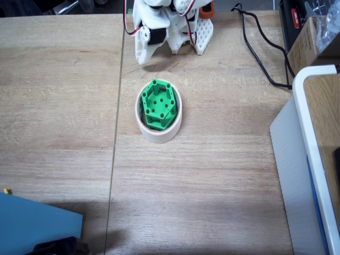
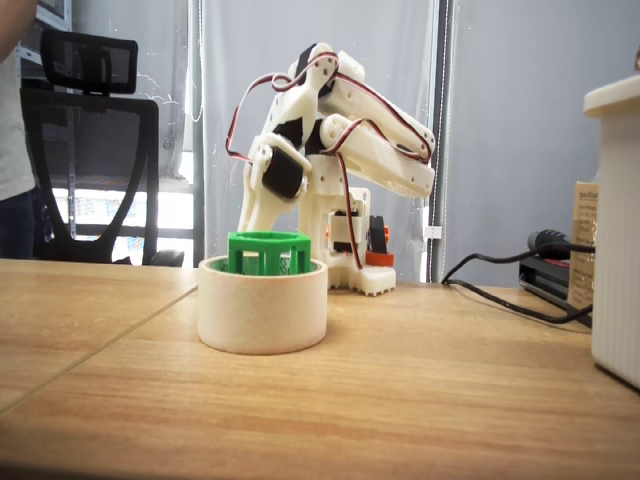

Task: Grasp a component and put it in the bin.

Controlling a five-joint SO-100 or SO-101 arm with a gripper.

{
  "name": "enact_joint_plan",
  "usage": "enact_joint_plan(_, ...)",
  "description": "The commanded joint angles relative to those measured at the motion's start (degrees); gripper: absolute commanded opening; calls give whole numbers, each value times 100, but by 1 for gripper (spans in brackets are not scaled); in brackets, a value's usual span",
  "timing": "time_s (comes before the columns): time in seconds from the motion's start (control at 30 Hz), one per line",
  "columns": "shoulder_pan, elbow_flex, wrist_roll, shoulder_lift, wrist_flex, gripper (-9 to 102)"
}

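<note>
The green hexagonal component [image 1: 156, 103] sits inside the bin [image 1: 159, 133], a cream-white tape roll standing mid-table. In the side-on fixed view the component [image 2: 268, 250] pokes slightly above the bin's [image 2: 262, 315] rim. My white arm is folded back at the table's far edge. Its gripper [image 1: 142, 56] hangs tip-down behind the roll, apart from it, and its jaws look shut with nothing between them. From the side the gripper [image 2: 250, 220] stands just behind the bin's left half.
A large white-rimmed container [image 1: 308, 159] with a blue side stands at the right edge. A black cable [image 1: 260, 58] trails across the far right. A blue object [image 1: 37, 223] lies at the near left corner, and a cardboard box [image 1: 305, 42] at the far right.
</note>
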Motion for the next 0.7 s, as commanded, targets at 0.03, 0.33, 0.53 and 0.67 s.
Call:
enact_joint_plan(0.03,-18,132,-44,18,26,0)
enact_joint_plan(0.33,9,387,-18,18,26,0)
enact_joint_plan(0.53,18,387,-18,18,26,0)
enact_joint_plan(0.67,35,387,-18,18,26,0)
